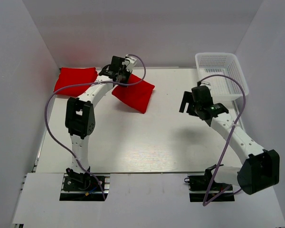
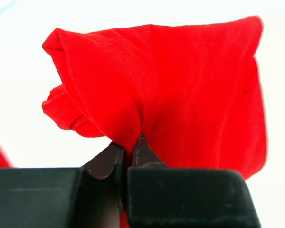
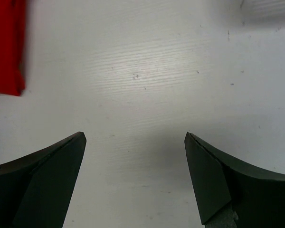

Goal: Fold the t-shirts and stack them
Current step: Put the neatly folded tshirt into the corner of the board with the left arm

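Observation:
Two red t-shirts lie at the back of the table. One folded t-shirt (image 1: 76, 80) rests at the far left, apart from both grippers. The other t-shirt (image 1: 137, 96) lies nearer the middle, and my left gripper (image 1: 123, 78) is shut on its back-left edge. In the left wrist view that t-shirt's (image 2: 180, 85) cloth bunches into a ridge pinched between the jaws of the left gripper (image 2: 132, 147). My right gripper (image 1: 186, 105) hovers over bare table at the right. It stands open (image 3: 135, 137) with nothing between its fingers, and a red t-shirt edge (image 3: 7, 47) shows at its upper left.
A white mesh basket (image 1: 223, 76) stands at the back right corner, just behind my right arm. White walls enclose the table on the left, back and right. A purple cable loops off each arm.

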`<action>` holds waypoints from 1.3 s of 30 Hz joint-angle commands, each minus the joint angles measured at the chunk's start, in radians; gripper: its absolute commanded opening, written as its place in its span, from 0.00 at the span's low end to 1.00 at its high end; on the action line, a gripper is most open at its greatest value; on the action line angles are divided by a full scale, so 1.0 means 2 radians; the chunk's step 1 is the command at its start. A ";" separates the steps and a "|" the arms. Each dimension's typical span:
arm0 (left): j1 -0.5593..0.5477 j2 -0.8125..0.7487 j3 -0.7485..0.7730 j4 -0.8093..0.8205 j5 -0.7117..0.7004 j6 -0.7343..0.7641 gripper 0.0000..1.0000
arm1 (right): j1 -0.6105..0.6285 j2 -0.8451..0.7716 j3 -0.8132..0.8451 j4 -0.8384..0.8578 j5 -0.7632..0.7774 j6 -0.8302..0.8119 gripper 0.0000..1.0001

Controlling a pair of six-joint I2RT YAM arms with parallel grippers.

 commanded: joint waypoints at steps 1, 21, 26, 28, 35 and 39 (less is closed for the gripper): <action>0.010 -0.059 0.021 -0.006 -0.038 0.051 0.00 | -0.003 -0.032 -0.038 0.011 0.030 0.016 0.90; 0.062 -0.062 0.115 -0.037 -0.069 0.208 0.00 | -0.001 -0.032 -0.098 0.056 0.036 0.017 0.90; 0.078 -0.075 0.091 -0.013 -0.069 0.208 0.00 | -0.001 0.005 -0.067 0.052 0.033 0.010 0.90; 0.083 -0.081 0.091 -0.008 -0.081 0.203 0.00 | 0.000 0.018 -0.054 0.036 0.037 0.010 0.90; 0.110 -0.105 0.085 0.019 -0.080 0.203 0.00 | 0.000 0.027 -0.025 0.035 0.013 0.001 0.90; 0.127 -0.115 0.085 0.024 -0.085 0.203 0.00 | 0.000 0.036 -0.005 0.024 0.017 -0.006 0.90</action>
